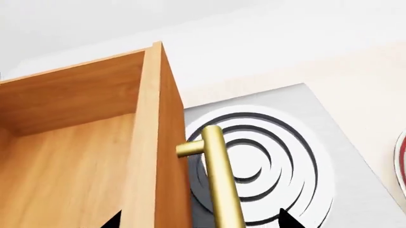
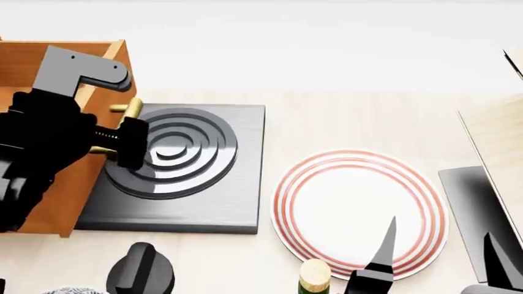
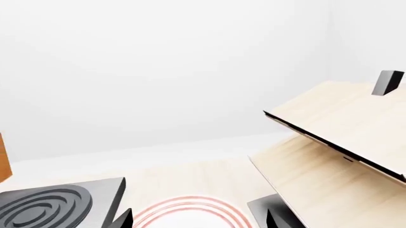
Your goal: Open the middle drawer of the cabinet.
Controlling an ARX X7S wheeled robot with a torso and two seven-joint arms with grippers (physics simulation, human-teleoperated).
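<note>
The orange-brown cabinet (image 2: 49, 208) stands at the left of the head view, largely hidden by my left arm. One drawer (image 1: 70, 156) is pulled out, and its bare wooden inside shows in the left wrist view. I cannot tell from these views that it is the middle drawer. Its brass bar handle (image 1: 222, 175) (image 2: 127, 109) hangs over the hotplate. My left gripper (image 1: 199, 221) (image 2: 122, 144) is open; its two black fingertips straddle the drawer front (image 1: 168, 142) and the handle, one inside the box and one outside. My right gripper (image 2: 437, 257) (image 3: 199, 221) is open and holds nothing, above the plate.
A grey hotplate (image 2: 237, 202) (image 1: 330, 142) with ring burners sits against the cabinet. A white plate (image 2: 351, 202) with red rings lies to the right of it. A pale wood rack (image 2: 498, 141) (image 3: 336, 123) stands at far right, over a dark slab (image 2: 466, 208). A cork-topped bottle (image 2: 315, 275) and a black knob (image 2: 139, 269) are nearest me.
</note>
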